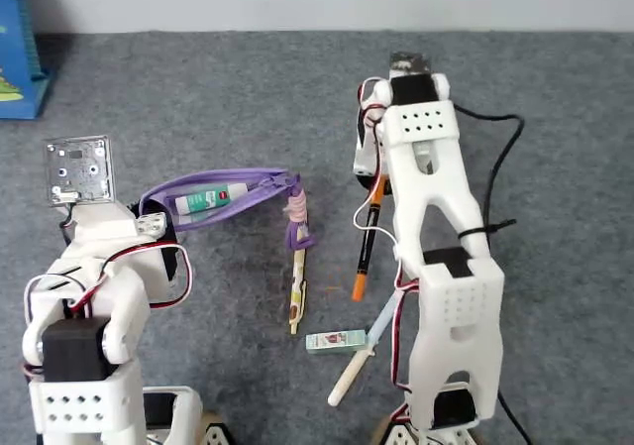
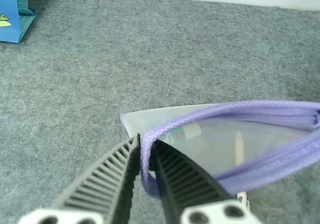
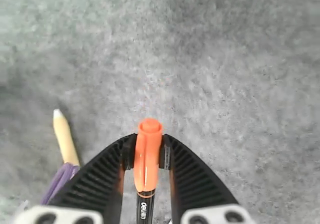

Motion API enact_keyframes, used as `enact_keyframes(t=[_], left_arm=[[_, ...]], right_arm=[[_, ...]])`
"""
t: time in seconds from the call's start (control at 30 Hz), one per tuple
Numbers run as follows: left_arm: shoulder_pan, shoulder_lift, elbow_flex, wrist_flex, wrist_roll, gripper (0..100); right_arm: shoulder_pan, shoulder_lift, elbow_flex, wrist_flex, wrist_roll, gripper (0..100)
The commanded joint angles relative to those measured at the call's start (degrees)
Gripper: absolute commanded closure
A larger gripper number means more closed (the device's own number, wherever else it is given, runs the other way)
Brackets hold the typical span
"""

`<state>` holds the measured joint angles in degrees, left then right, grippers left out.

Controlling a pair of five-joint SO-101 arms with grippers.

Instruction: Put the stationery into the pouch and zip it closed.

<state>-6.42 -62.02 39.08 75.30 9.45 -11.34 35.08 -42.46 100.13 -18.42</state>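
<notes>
A clear pouch (image 1: 213, 202) with a purple zip rim lies open, its mouth toward the table's middle. A green-and-white tube (image 1: 208, 201) lies inside it. My left gripper (image 1: 160, 225) is shut on the pouch's rim (image 2: 146, 156) at its closed end and holds it up. The pouch wall (image 2: 210, 141) and the tube (image 2: 182, 132) show past the fingers. My right gripper (image 1: 374, 182) is shut on a black pen with an orange cap (image 1: 365, 242), held above the carpet right of the pouch mouth. The cap (image 3: 148, 151) sits between the jaws.
A beige pencil (image 1: 297, 288) lies by the pouch's purple strap (image 1: 297, 217); its tip (image 3: 64, 134) is in the right wrist view. A green eraser (image 1: 337, 341) and a white pen (image 1: 357, 361) lie near the right arm's base. A blue box (image 1: 18, 54) stands at the back left.
</notes>
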Motion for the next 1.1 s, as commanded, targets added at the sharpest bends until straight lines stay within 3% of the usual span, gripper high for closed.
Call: enact_keyframes(t=[0.0,0.3,0.73,1.07], left_arm=[[-0.44,0.18,-0.13,-1.05,0.53,99],[-0.44,0.18,-0.13,-1.05,0.53,99],[-0.44,0.18,0.48,-1.23,0.53,99],[-0.44,0.18,0.48,-1.32,0.53,99]], right_arm=[[-0.75,-7.25,-1.23,2.59,0.88,99.1],[-6.02,-24.66,16.18,0.22,3.16,99.1],[-6.20,-51.65,42.55,-20.35,3.08,99.1],[-14.20,-71.60,55.91,-35.91,3.16,99.1]])
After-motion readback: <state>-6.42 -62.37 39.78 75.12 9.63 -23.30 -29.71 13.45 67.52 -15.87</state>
